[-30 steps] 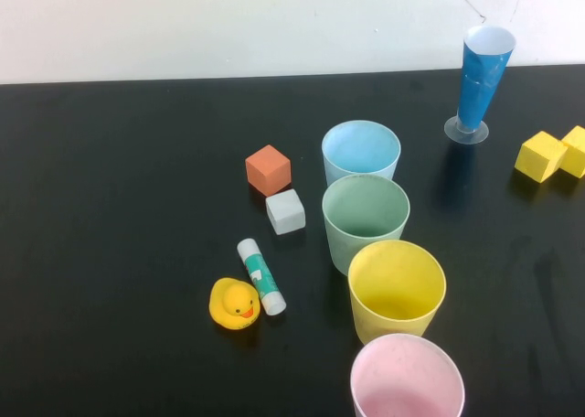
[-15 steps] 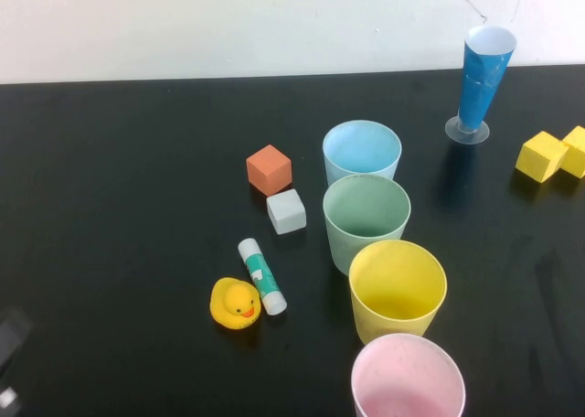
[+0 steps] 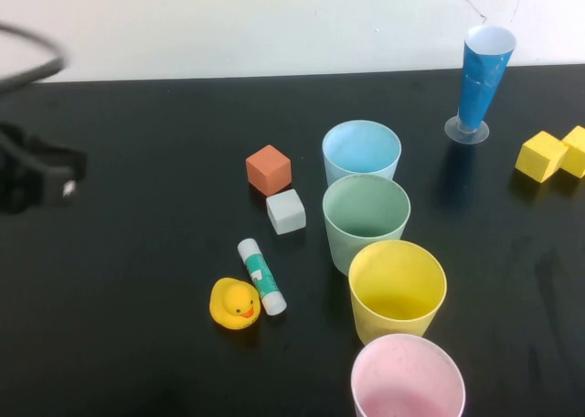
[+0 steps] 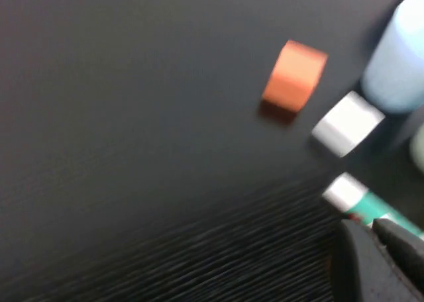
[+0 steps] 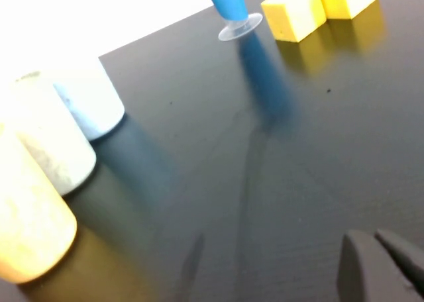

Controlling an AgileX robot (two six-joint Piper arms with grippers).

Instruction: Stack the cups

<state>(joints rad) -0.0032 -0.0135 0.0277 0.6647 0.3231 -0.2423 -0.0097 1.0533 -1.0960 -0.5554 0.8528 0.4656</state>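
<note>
— High view first: what holds what on the black table (image 3: 137, 252)?
— Four upright tumblers stand in a near-touching row running from the table's middle toward the robot: light blue cup (image 3: 361, 150) farthest, then pale green cup (image 3: 366, 218), yellow cup (image 3: 397, 289), and pink cup (image 3: 408, 382), cut off by the near edge. None is nested in another, and each looks empty. All are wide, tapered and matte.
— Other vessels?
— A tall narrow blue cone (image 3: 483, 74) on a clear foot, at the far right.
— Grippers?
— The left gripper (image 4: 381, 246) is above the table's left side, fingers closed on nothing, well away from the glue stick (image 3: 261, 275). The right gripper (image 5: 381, 252) is likewise closed and empty, low over bare table right of the cups.
— Smaller things?
— Two yellow blocks (image 3: 552, 154) at the right edge, an orange cube (image 3: 268, 169), a grey cube (image 3: 285, 210) and a rubber duck (image 3: 235, 304) left of the cups.
</note>
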